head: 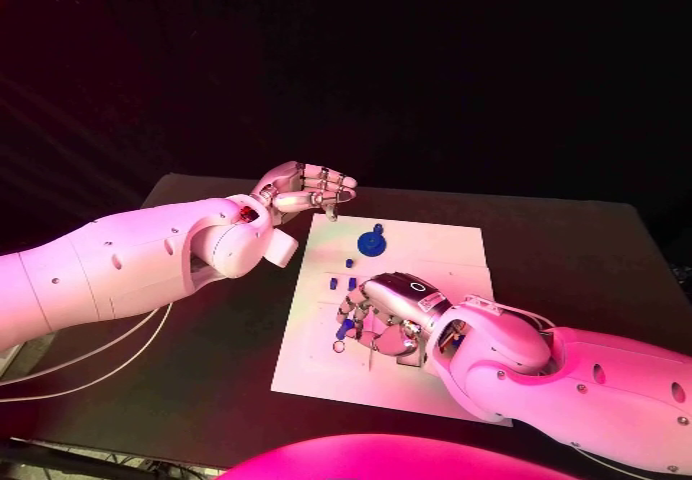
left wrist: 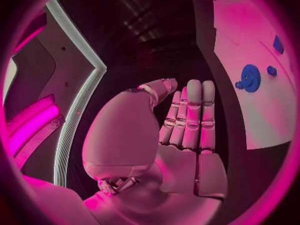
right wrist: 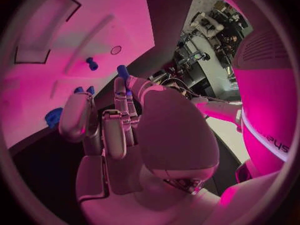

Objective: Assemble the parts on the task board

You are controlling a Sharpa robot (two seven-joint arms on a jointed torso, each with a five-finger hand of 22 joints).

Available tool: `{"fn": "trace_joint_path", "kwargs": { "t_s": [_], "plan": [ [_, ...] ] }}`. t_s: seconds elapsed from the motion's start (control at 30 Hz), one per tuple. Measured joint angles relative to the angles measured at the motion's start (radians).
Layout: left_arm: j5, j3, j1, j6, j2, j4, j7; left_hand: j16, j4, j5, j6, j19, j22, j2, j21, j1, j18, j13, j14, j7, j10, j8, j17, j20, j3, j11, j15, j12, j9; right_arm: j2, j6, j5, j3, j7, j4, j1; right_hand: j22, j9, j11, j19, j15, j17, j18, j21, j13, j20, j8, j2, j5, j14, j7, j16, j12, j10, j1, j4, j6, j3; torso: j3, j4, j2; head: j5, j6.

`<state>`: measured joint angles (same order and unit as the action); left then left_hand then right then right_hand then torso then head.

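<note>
So over on the left we had the left hand [head: 306,190] hanging in the air past the far left corner of the task board [head: 433,245], not touching anything. In the left wrist view its fingers [left wrist: 190,117] were straight, side by side, with the thumb tucked across in front and nothing in the palm, so we'd call it open and empty. Moving right, the task board sat in the middle of the black surface [head: 577,250], and near its far end lay a blue gear [head: 372,242] with a little blue knob just beside it. A bit nearer in, a couple of small blue pegs [head: 349,284] stood on the board. Then came the right hand [head: 387,312], held well up over the middle of the board with its fingers pointing at the plate. In the right wrist view there was a small blue part [right wrist: 122,72] pinched at the fingertips, so we read that hand as gripping it, with more blue pieces just beside it on the board.
</note>
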<state>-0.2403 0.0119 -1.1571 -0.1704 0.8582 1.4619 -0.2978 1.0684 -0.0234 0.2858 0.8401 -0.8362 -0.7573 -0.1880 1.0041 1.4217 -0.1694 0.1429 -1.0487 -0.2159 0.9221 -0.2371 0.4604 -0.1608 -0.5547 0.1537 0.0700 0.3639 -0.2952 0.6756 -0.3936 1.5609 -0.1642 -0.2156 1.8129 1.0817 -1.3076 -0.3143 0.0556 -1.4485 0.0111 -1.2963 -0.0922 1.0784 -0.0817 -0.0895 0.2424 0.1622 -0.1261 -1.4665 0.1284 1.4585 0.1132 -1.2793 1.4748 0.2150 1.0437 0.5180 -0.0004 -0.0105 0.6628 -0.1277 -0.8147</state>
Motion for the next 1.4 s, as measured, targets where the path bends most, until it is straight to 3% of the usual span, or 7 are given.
{"fn": "trace_joint_path", "kwargs": {
  "t_s": [0.17, 0.57, 1.4],
  "plan": [
    [0.000, 0.000, 0.000, 0.000, 0.000, 0.000, 0.000, 0.000, 0.000, 0.000, -0.002, 0.000, 0.000, 0.000, 0.000, 0.000, 0.000, 0.000, 0.000, 0.002, 0.000, 0.000, 0.000, 0.000, 0.000, 0.000, 0.000, 0.000, 0.000, -0.014, 0.000, 0.007, -0.003, 0.006, -0.020, -0.022, 0.000, 0.000, 0.000, 0.000, 0.000, 0.000, 0.000, 0.000, 0.000, 0.000, 0.000, 0.001, 0.000, 0.000, 0.001, 0.000, 0.000, 0.000, -0.009, -0.003, -0.001, 0.003, 0.0005, 0.0008, 0.000, -0.008, -0.004],
    [0.000, 0.000, 0.000, 0.000, -0.001, 0.000, 0.001, 0.000, 0.000, 0.000, -0.003, 0.000, 0.001, 0.000, 0.000, 0.000, 0.000, 0.000, 0.000, 0.003, 0.000, 0.000, 0.000, 0.000, 0.000, 0.000, 0.000, 0.000, 0.000, -0.038, 0.001, 0.025, -0.005, 0.012, -0.056, -0.044, 0.000, 0.000, 0.000, 0.000, 0.000, 0.001, 0.000, -0.002, 0.000, 0.000, 0.000, 0.001, 0.000, 0.000, 0.001, 0.000, -0.004, 0.000, -0.009, -0.004, -0.001, 0.004, 0.0008, 0.0012, 0.000, -0.013, -0.009],
    [0.001, 0.000, 0.000, 0.001, 0.001, 0.000, 0.004, 0.000, 0.000, 0.000, -0.003, 0.000, 0.002, 0.000, -0.003, 0.000, 0.000, 0.001, 0.000, 0.003, -0.003, 0.000, 0.000, 0.000, 0.000, 0.004, 0.000, 0.004, 0.000, -0.062, 0.033, 0.058, -0.007, -0.021, -0.089, -0.051, 0.000, -0.020, 0.000, 0.000, 0.000, 0.005, 0.000, -0.012, 0.000, 0.000, 0.000, 0.005, 0.001, 0.000, 0.006, 0.000, -0.008, 0.000, -0.013, -0.010, -0.006, 0.009, -0.0002, 0.0005, 0.000, -0.020, -0.018]
  ]
}}
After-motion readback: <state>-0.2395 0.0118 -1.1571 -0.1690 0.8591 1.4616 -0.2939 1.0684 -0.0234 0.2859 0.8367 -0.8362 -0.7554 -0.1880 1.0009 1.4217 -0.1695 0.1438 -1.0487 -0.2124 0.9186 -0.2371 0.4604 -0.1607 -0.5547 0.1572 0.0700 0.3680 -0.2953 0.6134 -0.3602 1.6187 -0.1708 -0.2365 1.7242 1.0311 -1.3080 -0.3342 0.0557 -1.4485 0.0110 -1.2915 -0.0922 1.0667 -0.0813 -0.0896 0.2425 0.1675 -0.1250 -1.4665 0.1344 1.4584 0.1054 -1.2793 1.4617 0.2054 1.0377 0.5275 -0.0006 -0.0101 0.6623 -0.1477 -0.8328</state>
